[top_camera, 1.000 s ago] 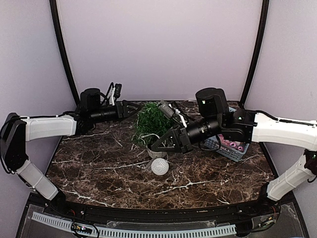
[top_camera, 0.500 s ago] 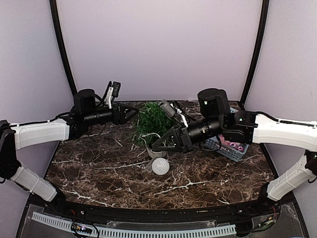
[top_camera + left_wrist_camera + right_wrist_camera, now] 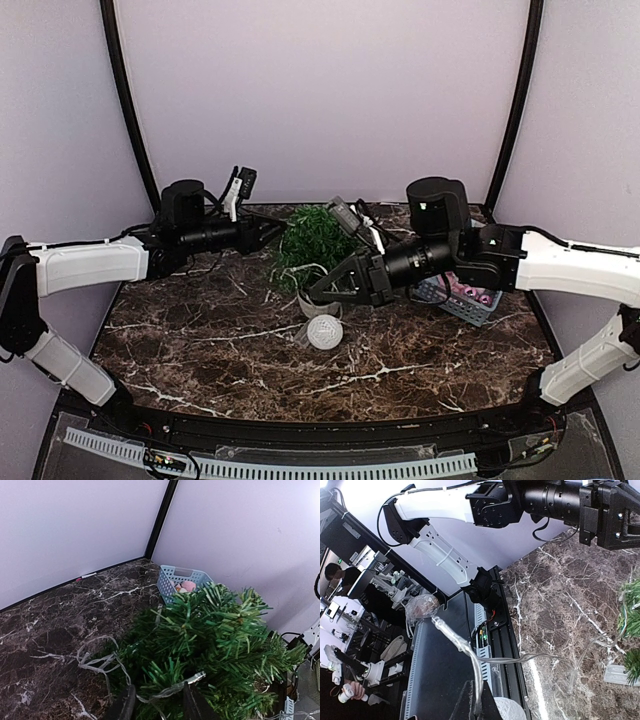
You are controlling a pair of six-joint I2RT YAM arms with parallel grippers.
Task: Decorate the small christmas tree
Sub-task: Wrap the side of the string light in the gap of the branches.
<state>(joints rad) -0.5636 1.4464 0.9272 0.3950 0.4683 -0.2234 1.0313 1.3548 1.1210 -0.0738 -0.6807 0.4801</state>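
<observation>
The small christmas tree [image 3: 316, 238] stands at the back middle of the marble table, and it fills the left wrist view [image 3: 210, 645]. A clear light string [image 3: 170, 691] hangs over its near branches and trails onto the table [image 3: 92, 662]. My left gripper [image 3: 274, 233] is at the tree's left side. It is open, its jaws [image 3: 159, 689] apart with a strand of the string crossing between them. My right gripper [image 3: 320, 293] sits in front of the tree, shut on the light string [image 3: 470, 652], with one bulb [image 3: 421, 606] sticking out beyond its fingers.
A white textured ball [image 3: 323, 332] hangs in the air in front of the tree, just below my right gripper. A blue basket [image 3: 462, 298] with pink ornaments [image 3: 187, 585] stands at the right behind my right arm. Purple walls close the back and sides.
My left arm has reached right into the tree's side and its jaws have narrowed. My right gripper, still holding the string, has barely moved.
</observation>
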